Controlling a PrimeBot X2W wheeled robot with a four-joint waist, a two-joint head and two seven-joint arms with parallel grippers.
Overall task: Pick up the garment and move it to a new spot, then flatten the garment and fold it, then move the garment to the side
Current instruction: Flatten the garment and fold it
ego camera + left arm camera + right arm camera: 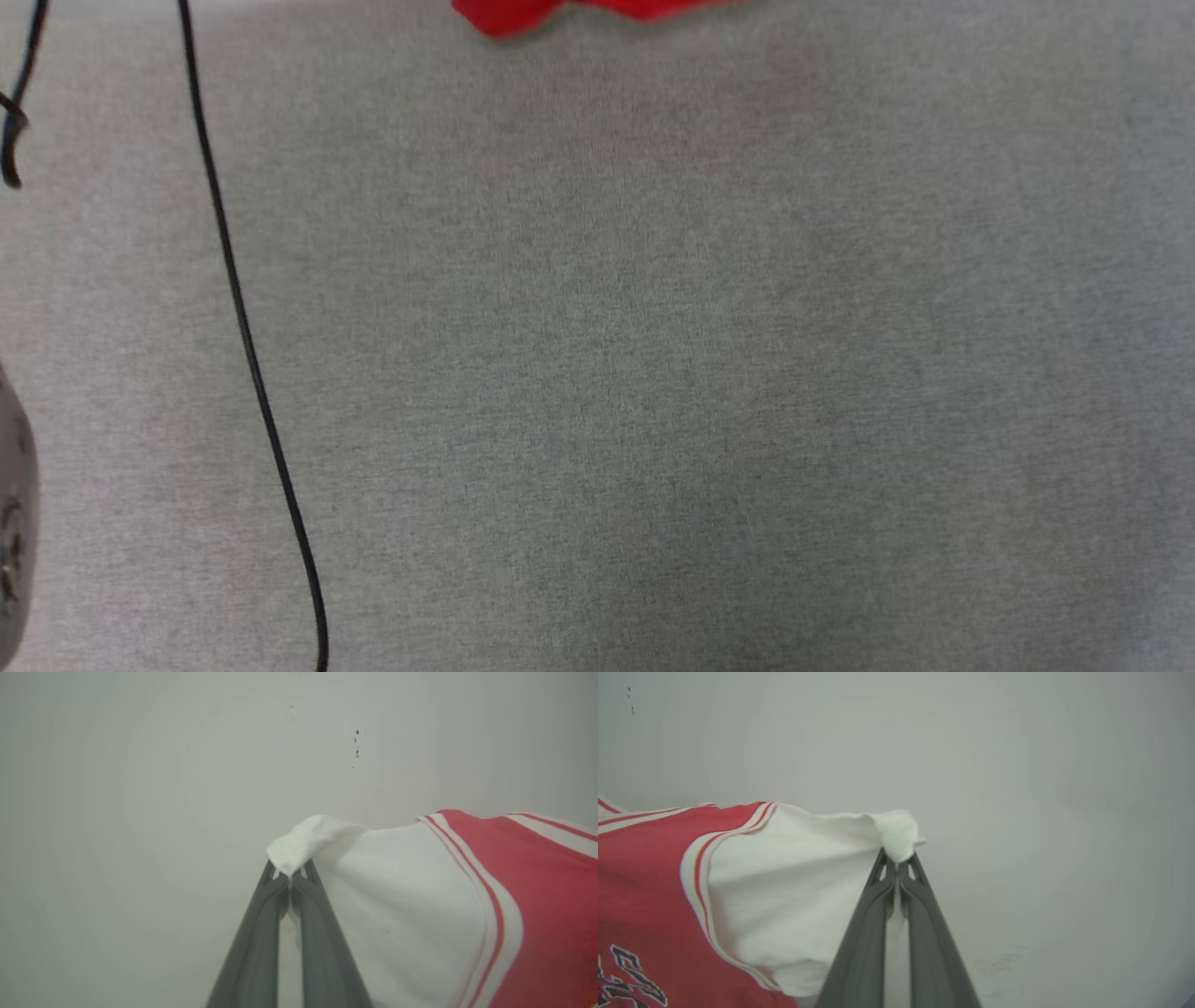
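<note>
left tool (290, 877) and right tool (898, 863) clamped on garment (537, 882) sleeve tips | hem at 12 o'clock | risk — your thin pinch slips

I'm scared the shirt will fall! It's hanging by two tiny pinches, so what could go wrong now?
1. The left tool and the right tool each pinch just a small tuft of white sleeve, so the garment might slip out and drop.
2. If one pinch slips first, the garment would probably swing sideways and land crumpled.
3. A black cable crosses the grey surface; the hanging cloth might snag or drag it.
</note>
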